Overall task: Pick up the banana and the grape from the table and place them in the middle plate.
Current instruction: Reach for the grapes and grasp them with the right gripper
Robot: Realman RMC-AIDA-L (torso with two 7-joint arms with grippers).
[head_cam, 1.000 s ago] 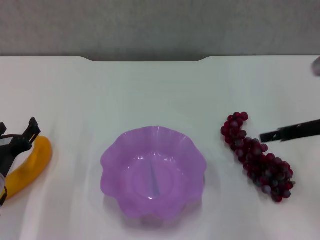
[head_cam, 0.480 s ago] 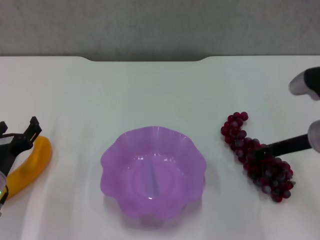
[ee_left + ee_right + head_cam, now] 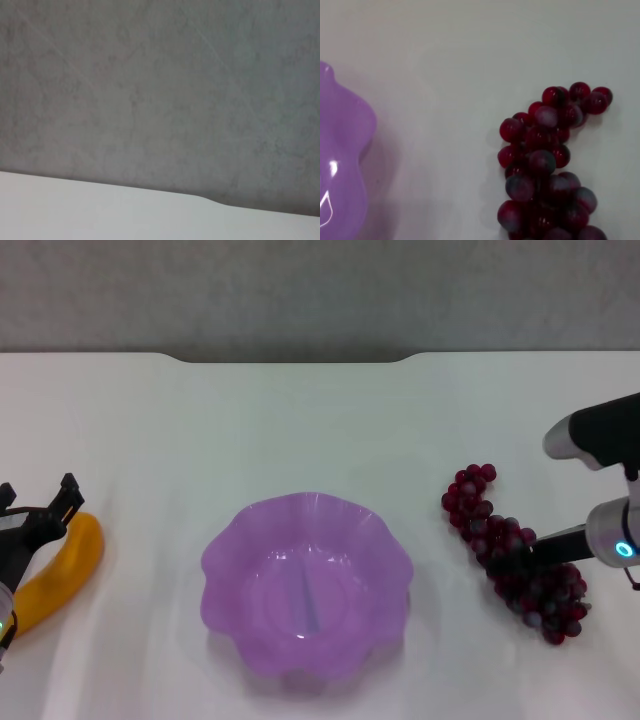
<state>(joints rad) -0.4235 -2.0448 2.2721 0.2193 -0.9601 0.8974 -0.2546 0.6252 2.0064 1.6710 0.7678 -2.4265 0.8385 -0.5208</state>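
Right fingers (image 3: 515, 558) over grape (image 3: 520, 570)

Banana (image 3: 58, 575) left of middle plate (image 3: 306, 585); grape (image 3: 515, 565) right.

The setting looked like a robotics lab or test bench rather than a home. A large plain white table (image 3: 300, 420) with a notched far edge stood against a bare grey wall (image 3: 320, 290), with no furnishings or decoration around it. A few staged props lay spaced out on it: a purple scalloped plate (image 3: 225, 550), a banana (image 3: 70, 565) and a bunch of grapes (image 3: 480, 510).
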